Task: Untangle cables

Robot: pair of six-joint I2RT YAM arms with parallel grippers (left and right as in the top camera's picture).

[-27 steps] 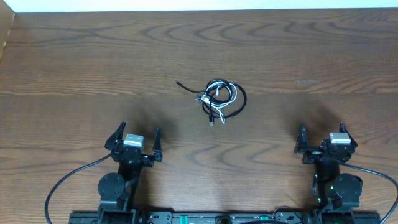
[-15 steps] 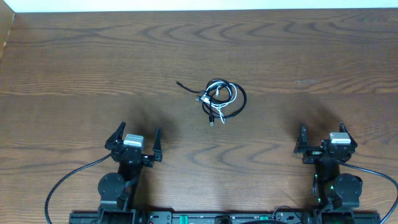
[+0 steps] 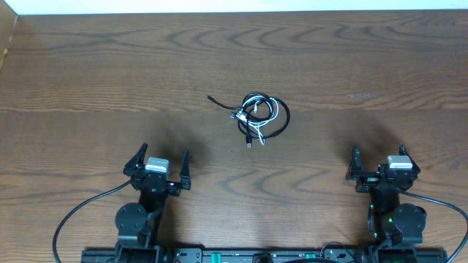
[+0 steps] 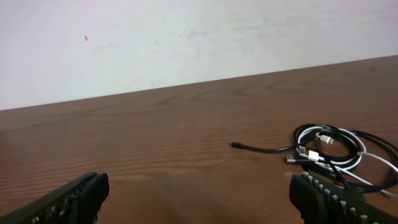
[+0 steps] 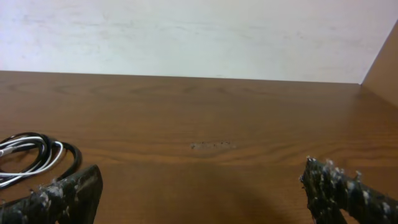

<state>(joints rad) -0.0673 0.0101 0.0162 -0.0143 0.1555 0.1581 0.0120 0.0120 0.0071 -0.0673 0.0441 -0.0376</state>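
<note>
- Wide brown wood-grain desk point(image 3: 88, 73): same as a second ago, carrying one small knot of cords near the middle, a little toward the far edge.
- Black left fingers point(image 3: 184, 164), by the near edge on the left side: spread wide, released, grasping nothing. Parked exactly as before, well apart from the knot.
- Black right fingers point(image 3: 356, 162), by the near edge toward the right corner: likewise spread wide and empty, with no shift since a moment ago.
- Tangled cables point(image 3: 259, 115), thin black cords looped with a shorter white one: lying flat in one coil, untouched, in the same place and shape as before. Visible ahead and to the right from the left wrist, and at the left edge of the right wrist view.
- Loose black plug end point(image 3: 210, 98): sticking out of the coil toward the left, clear of the loops.
- Judged from this: no change at all, so untangling not yet begun. First reach to the knot yet to come, with the free plug end a likely starting place.
</note>
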